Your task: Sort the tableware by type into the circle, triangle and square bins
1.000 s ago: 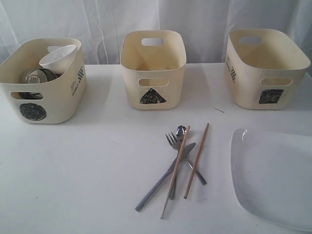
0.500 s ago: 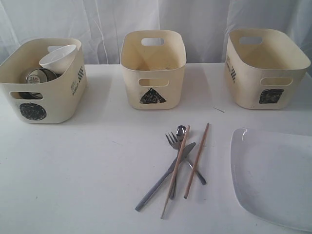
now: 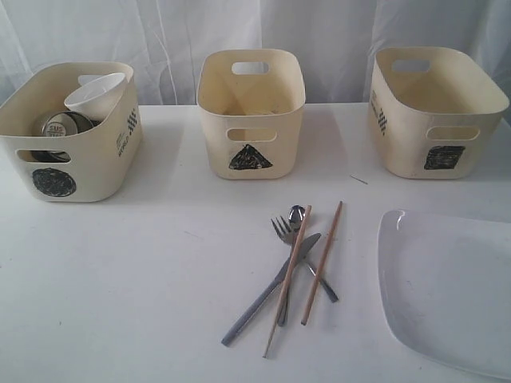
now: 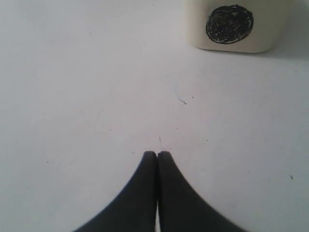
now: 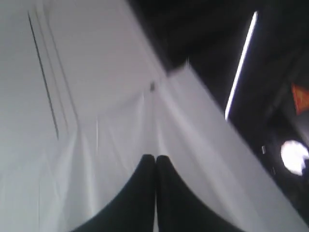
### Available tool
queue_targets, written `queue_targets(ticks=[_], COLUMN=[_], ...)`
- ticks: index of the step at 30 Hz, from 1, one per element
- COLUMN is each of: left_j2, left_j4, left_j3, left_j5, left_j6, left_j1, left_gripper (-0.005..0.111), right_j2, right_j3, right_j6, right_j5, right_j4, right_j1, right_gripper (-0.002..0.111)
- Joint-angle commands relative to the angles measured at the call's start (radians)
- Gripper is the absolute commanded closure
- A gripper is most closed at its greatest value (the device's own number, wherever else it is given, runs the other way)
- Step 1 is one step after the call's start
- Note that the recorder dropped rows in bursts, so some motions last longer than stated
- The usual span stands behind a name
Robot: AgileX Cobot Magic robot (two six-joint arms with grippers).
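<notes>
The circle bin [image 3: 68, 132] at far left holds the small white bowl [image 3: 96, 94] and steel mugs [image 3: 57, 126]. The triangle bin [image 3: 250, 112] stands in the middle and the square bin [image 3: 435, 112] at right. On the table lie the crossed fork [image 3: 281, 231], spoon [image 3: 297, 214], knife [image 3: 267, 293] and two wooden chopsticks [image 3: 322, 262]. The large white square plate [image 3: 447, 291] sits at front right. Neither arm shows in the exterior view. My left gripper [image 4: 157, 153] is shut and empty above the table near the circle bin [image 4: 231, 24]. My right gripper [image 5: 155, 157] is shut, facing a white curtain.
A white curtain [image 3: 255, 32] hangs behind the bins. The white tabletop [image 3: 128, 279] stretches bare at front left. In the right wrist view a dark room with a light strip [image 5: 240, 67] lies beyond the curtain.
</notes>
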Motion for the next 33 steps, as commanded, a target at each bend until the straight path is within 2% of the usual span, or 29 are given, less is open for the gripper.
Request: queue_targets(ticks=[1,2,4,6,7,8,10,11,13,16,20,24,26,28,31,33], left_j2=[-0.004,-0.004,-0.004,-0.004,-0.004,-0.004,-0.004,-0.004,-0.004,-0.004,-0.004,-0.004,-0.004,-0.004,-0.004,-0.004], left_j4=[0.000,0.000,0.000,0.000,0.000,0.000,0.000,0.000,0.000,0.000,0.000,0.000,0.000,0.000,0.000,0.000], left_j3=[0.004,0.004,0.004,0.004,0.004,0.004,0.004,0.004,0.004,0.004,0.004,0.004,0.004,0.004,0.004,0.004], left_j5=[-0.004,-0.004,-0.004,-0.004,-0.004,-0.004,-0.004,-0.004,-0.004,-0.004,-0.004,-0.004,-0.004,-0.004,-0.004,-0.004], left_j6=[-0.001,-0.001,-0.001,-0.001,-0.001,-0.001,-0.001,-0.001,-0.001,-0.001,-0.001,-0.001,-0.001,0.001,0.001,0.001], left_j1=[-0.007,-0.007,-0.007,-0.007,-0.007,-0.007,-0.007,-0.007,-0.007,-0.007,-0.007,-0.007,-0.007,-0.007,-0.007,-0.007], left_gripper=[0.107,0.107,0.107,0.107,0.107,0.107,0.107,0.107,0.107,0.107,0.107,0.107,0.107,0.107,0.107,0.107], right_j2=[0.032,0.075,0.161,0.319,0.417,0.524,0.716,0.815,0.988,1.156,1.264,1.290,1.285,1.278,1.267,1.274], right_j3=[-0.130,-0.193,-0.333,-0.506,-0.583,-0.649,-0.737,-0.770,-0.804,-0.808,-0.808,-0.808,-0.808,-0.808,-0.808,-0.812], right_j6=[0.218,0.336,0.425,0.438,0.507,0.641,0.965,1.103,1.231,1.202,0.850,0.644,0.472,0.243,-0.166,-0.358], right_j5=[-0.136,-0.022,0.180,0.385,0.474,0.552,0.709,0.809,0.962,1.156,1.493,1.842,1.905,1.913,1.878,1.806], right_j4=[0.160,0.102,-0.111,-0.593,-0.874,-1.124,-1.474,-1.584,-1.661,-1.583,-1.212,-1.022,-0.904,-0.671,-0.129,0.176], right_j1=[0.004,0.004,0.004,0.004,0.004,0.004,0.004,0.004,0.004,0.004,0.004,0.004,0.004,0.004,0.013,0.071], right_gripper=[0.108,0.108,0.108,0.108,0.108,0.108,0.108,0.108,0.108,0.108,0.108,0.108,0.108,0.108,0.108,0.108])
